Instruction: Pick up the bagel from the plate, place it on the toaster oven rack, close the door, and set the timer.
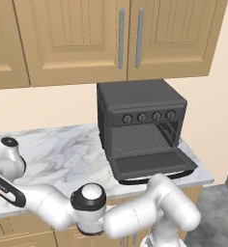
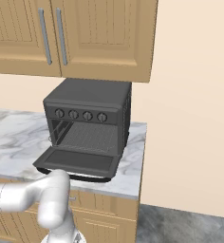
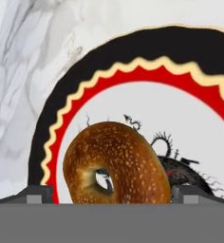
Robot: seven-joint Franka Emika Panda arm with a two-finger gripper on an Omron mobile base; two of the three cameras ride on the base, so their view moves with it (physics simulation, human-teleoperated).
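The brown speckled bagel (image 3: 115, 163) lies on the white centre of the plate (image 3: 133, 61), over its dark pattern. My gripper (image 3: 115, 195) is open and close above it, one fingertip on either side of the bagel (image 3: 35, 193), apart from it. The dark grey toaster oven (image 1: 140, 103) (image 2: 90, 99) stands at the counter's right end. Its door (image 1: 152, 164) (image 2: 78, 161) hangs open and flat toward me. The wire rack (image 1: 137, 140) (image 2: 92, 135) sits bare inside the cavity. A row of round knobs (image 1: 149, 116) runs above the opening.
The marble counter (image 1: 63, 149) stretches left of the oven and ends just right of it (image 2: 135, 156). Wooden wall cabinets (image 1: 121, 34) hang above the oven. My arm bends low across the counter's front edge toward the left.
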